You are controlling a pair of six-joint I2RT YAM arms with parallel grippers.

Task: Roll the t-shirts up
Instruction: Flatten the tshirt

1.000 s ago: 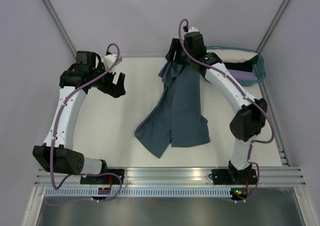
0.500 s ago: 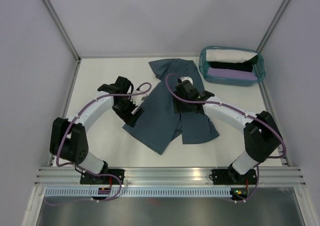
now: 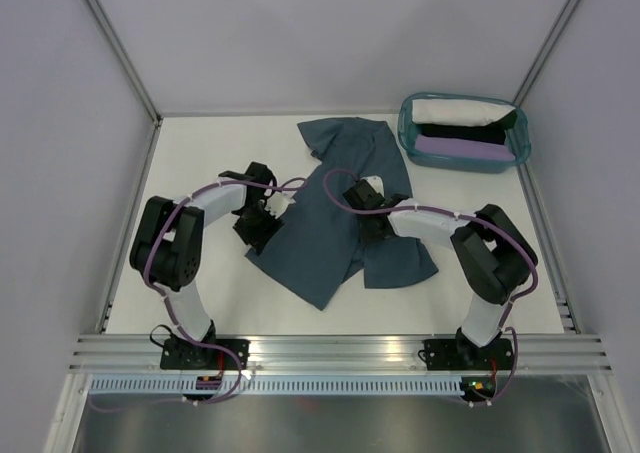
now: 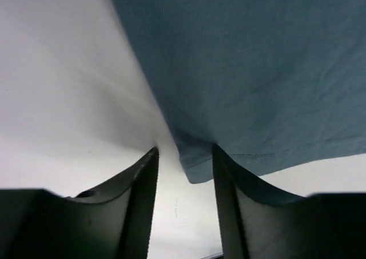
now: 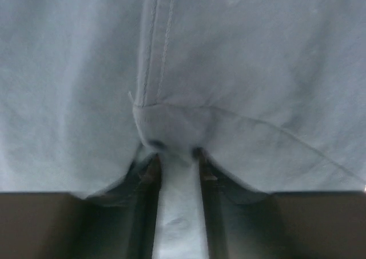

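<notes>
My left pincer is half open, a corner of the slate-blue t-shirt between its fingers. The right pincer stands narrow around a fold; I cannot tell if it grips.

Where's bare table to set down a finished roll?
Widest free patch: the far-left corner of the table, between the left wall and the blue t-shirt. A narrower strip along the near edge, between the arm bases. Crowded: mid-table, where the left gripper and right gripper meet the shirt, and by the basket.
</notes>
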